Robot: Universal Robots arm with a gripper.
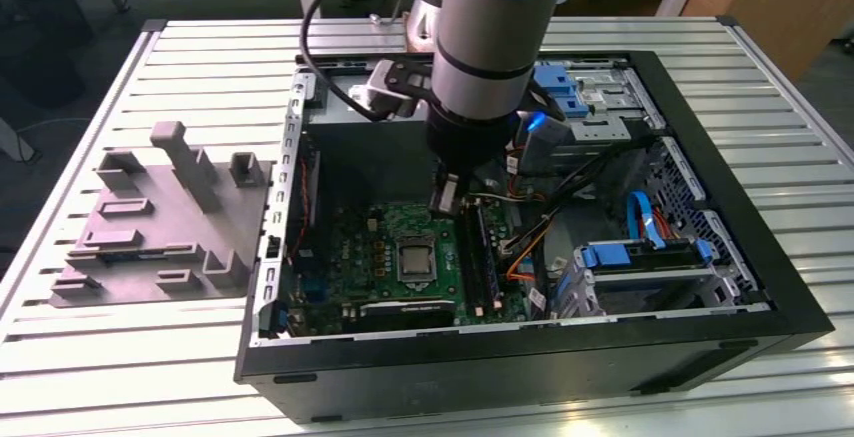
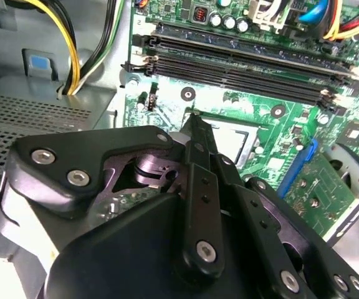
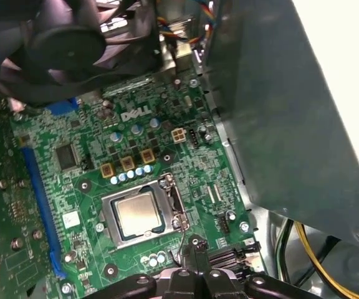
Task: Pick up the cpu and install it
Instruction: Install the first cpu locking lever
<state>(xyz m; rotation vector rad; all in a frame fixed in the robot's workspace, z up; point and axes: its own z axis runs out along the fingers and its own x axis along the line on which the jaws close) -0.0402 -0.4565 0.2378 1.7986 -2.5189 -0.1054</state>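
Gripper (image 3: 195, 249) fingers are being kept pressed together with nothing between them, and it's being held low inside the open computer case (image 1: 747, 287), just above the green motherboard (image 3: 136, 143) beside the socket. The cpu (image 3: 136, 212) is being seen sitting flat in its socket in the first wrist view, silvery top up, framed by the metal bracket. A grey moulded tray (image 1: 147, 227) is lying on the slatted table (image 1: 134, 357) at the exterior view's left.

Cpu (image 3: 136, 213) top shows smooth, dull-shining metal; the board (image 3: 92, 162) is matt green; gripper (image 2: 195, 128) links look matt black.
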